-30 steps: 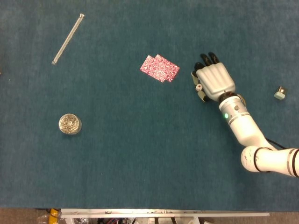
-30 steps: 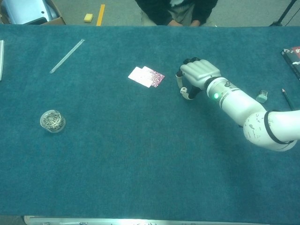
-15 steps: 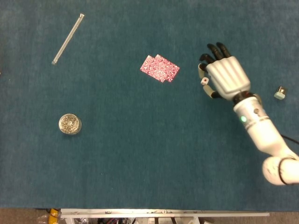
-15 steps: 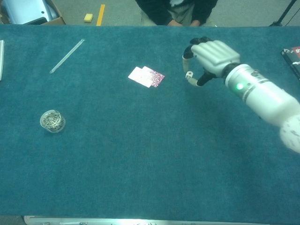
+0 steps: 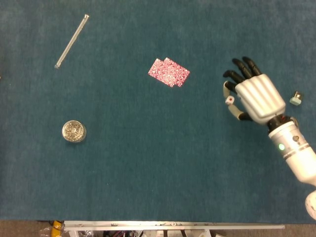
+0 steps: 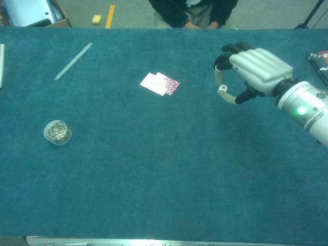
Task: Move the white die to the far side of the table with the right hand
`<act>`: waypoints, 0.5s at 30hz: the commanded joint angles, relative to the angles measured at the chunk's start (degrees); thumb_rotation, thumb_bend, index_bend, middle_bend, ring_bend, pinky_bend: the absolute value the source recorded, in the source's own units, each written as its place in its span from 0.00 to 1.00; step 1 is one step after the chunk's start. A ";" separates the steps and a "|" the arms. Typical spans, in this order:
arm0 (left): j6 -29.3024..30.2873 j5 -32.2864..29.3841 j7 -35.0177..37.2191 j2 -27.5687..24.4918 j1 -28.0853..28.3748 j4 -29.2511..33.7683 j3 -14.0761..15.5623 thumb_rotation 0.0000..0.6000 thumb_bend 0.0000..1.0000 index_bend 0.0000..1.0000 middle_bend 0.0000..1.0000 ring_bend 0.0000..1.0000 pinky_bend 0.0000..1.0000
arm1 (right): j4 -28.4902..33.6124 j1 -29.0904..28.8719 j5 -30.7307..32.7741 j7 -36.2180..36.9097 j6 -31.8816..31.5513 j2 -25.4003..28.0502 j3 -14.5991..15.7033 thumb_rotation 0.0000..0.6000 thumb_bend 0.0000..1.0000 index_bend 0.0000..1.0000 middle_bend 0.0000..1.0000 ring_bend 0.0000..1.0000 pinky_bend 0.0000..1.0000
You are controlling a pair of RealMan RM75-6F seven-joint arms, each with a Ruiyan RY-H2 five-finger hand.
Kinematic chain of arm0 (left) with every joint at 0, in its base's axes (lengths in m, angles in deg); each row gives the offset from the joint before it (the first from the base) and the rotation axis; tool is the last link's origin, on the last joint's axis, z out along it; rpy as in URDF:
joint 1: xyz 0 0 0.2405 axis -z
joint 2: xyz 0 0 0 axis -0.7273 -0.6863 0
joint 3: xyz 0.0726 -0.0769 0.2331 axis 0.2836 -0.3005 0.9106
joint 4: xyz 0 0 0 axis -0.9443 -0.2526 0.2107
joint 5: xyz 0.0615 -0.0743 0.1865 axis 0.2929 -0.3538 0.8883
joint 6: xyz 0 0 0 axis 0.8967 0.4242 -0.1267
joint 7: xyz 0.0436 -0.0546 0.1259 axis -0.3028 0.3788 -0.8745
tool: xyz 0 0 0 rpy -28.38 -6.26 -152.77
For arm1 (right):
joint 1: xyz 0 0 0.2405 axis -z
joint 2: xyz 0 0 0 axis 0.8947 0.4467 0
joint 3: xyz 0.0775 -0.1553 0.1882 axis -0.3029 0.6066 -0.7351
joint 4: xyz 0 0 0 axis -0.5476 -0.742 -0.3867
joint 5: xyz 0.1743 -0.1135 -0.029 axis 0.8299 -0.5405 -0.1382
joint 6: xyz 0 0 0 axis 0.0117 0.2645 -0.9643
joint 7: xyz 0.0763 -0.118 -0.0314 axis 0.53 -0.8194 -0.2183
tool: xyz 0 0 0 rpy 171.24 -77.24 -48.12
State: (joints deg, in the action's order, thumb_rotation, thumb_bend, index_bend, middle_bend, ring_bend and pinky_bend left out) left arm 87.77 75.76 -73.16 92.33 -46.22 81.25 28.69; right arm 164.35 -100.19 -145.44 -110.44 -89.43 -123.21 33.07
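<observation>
At right of the frame, the glossy white, ribbed right robot hand [image 5: 254, 96] with dark fingertips pinches the small white cubic die [image 5: 228, 100] between thumb and a finger above the napped teal table [image 5: 148, 158].

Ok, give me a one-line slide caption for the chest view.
Right hand pinching the white die above the blue table, right of the patterned cards.
</observation>
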 commanded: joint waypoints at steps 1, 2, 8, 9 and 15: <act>0.09 -0.09 -0.01 -0.07 -0.07 0.06 -0.03 1.00 0.39 0.28 0.21 0.14 0.11 | 0.90 -0.25 1.46 -1.73 1.62 0.36 0.44 1.00 0.31 0.52 0.27 0.02 0.00; 0.10 -0.16 0.01 -0.11 -0.11 0.07 -0.03 1.00 0.39 0.28 0.21 0.14 0.11 | 0.97 -0.41 2.04 -2.19 1.97 0.27 0.33 1.00 0.31 0.52 0.27 0.02 0.00; 0.28 -0.33 0.33 -0.18 -0.29 -0.09 -0.07 1.00 0.39 0.28 0.21 0.14 0.11 | -2.39 -0.85 -0.94 0.82 0.04 -3.88 -2.79 1.00 0.31 0.52 0.27 0.02 0.00; 0.31 -0.31 0.38 -0.18 -0.29 -0.12 -0.09 1.00 0.39 0.28 0.21 0.14 0.11 | -4.00 -0.65 -3.59 2.94 -1.50 -5.39 -3.47 1.00 0.31 0.52 0.27 0.02 0.00; 0.64 -0.29 0.70 -0.17 -0.43 -0.32 -0.15 1.00 0.39 0.28 0.21 0.14 0.11 | -15.98 -0.87 -17.97 14.74 -9.71 -14.24 -5.59 1.00 0.31 0.26 0.12 0.00 0.00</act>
State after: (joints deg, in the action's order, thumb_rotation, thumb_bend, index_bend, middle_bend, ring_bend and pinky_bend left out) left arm 88.39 75.48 -72.47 92.17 -46.63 80.94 28.55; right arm 154.69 -100.86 -156.61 -101.42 -94.63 -132.29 29.22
